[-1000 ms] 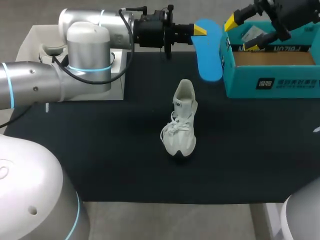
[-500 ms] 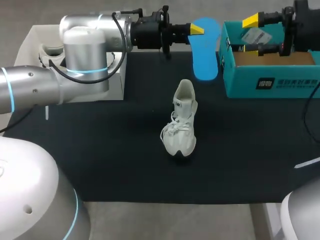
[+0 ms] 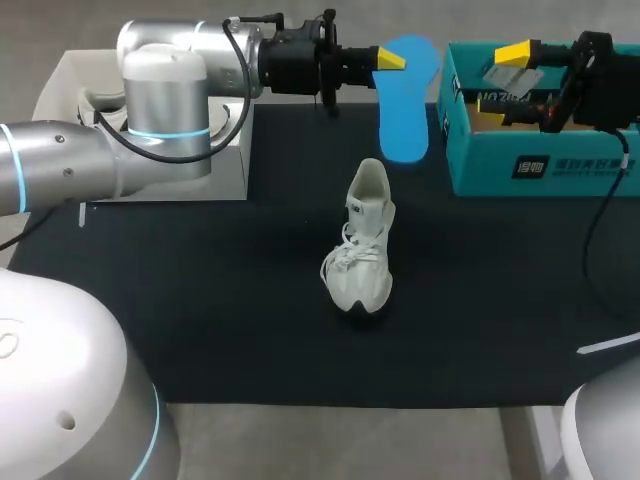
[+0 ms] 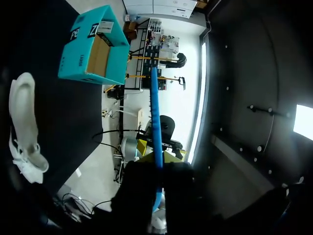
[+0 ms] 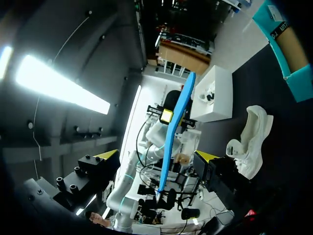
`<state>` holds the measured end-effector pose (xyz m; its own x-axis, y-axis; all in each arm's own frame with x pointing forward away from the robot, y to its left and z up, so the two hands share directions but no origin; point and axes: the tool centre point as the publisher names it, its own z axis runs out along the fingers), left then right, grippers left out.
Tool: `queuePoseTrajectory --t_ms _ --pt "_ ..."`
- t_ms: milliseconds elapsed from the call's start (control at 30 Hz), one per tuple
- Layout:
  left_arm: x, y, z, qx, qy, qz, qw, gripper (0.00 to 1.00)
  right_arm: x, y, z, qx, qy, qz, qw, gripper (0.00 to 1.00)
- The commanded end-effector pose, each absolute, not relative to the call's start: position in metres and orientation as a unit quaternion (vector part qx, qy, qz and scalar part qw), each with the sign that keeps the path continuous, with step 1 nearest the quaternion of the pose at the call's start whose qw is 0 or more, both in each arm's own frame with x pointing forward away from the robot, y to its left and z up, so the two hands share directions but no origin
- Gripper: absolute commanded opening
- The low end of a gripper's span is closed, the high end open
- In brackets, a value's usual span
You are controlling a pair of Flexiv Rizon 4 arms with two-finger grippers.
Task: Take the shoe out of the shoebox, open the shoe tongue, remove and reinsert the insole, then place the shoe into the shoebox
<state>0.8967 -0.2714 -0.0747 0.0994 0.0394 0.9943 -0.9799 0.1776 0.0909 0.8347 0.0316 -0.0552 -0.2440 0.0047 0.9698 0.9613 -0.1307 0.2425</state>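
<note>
A blue insole [image 3: 403, 100] hangs on edge above the table's far side, with my left gripper [image 3: 390, 60] shut on its upper end. In the left wrist view the insole [image 4: 154, 107] runs as a thin blue strip out from between the fingers of my left gripper [image 4: 157, 164]. The white shoe [image 3: 362, 240] stands upright mid-table, its tongue pulled open. My right gripper [image 3: 507, 85] stands open over the teal shoebox [image 3: 545, 165], pointing at the insole but apart from it. In the right wrist view the insole [image 5: 178, 117] stands ahead of my right gripper [image 5: 156, 156].
A white box [image 3: 60, 75] holding another white shoe stands at the far left, under my left arm. The teal shoebox's cardboard floor [image 3: 560, 118] is bare. The black mat [image 3: 200, 300] covers the table around the shoe.
My right gripper has come down from the far right corner, turned and now hangs over the shoebox facing the insole. My left gripper has shifted the insole slightly to the left.
</note>
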Motion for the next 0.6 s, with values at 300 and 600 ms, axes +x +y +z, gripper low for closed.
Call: queuePoseTrajectory --t_ms 300,600 --pt "0.8995 -0.2718 -0.0754 0.466 -0.514 0.431 0.577 0.0 0.8408 0.0305 -0.0477 -0.503 -0.522 -0.56 0.401 1.0" --pt "0.8915 -0.271 -0.0764 0.418 -0.577 0.583 0.39 0.0 0.8408 0.0305 -0.0477 -0.503 -0.522 -0.56 0.401 1.0"
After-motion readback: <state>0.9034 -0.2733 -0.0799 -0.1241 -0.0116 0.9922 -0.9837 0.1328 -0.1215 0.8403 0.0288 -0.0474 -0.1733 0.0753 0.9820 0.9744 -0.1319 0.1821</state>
